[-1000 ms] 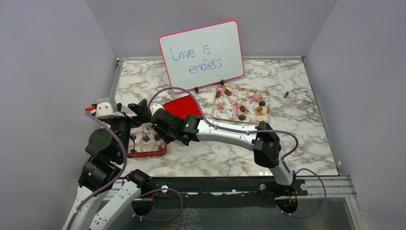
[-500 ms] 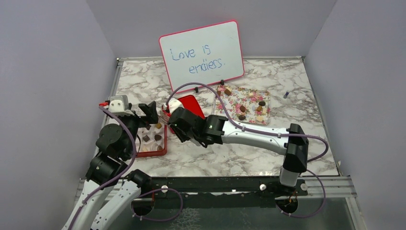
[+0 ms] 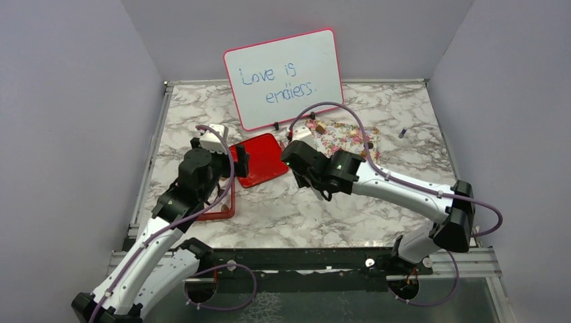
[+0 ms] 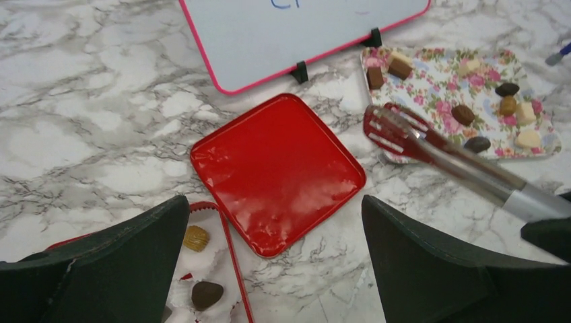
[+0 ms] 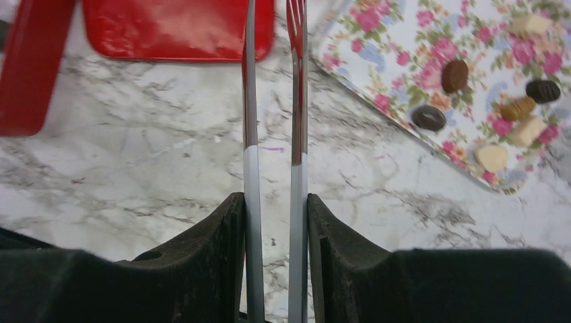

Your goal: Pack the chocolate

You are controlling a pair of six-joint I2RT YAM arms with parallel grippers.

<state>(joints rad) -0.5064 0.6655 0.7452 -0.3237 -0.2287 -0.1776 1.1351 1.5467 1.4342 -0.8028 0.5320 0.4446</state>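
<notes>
Several pieces of chocolate lie on the flower-patterned tray. Two more, a ridged tan one and a dark one, sit in paper cups in the red box. My right gripper is shut on silver tongs with red tips. The tips hover at the tray's near left corner and carry nothing. My left gripper hangs wide open above the left edge of the glossy red lid.
A pink-framed whiteboard stands on black feet just behind the lid and tray. A small blue item lies on the marble right of the tray. Grey walls close in the table on three sides.
Both arms left the red box. The right arm swung right with the tongs to the flower tray. The left arm reached to the right, over the lid.
</notes>
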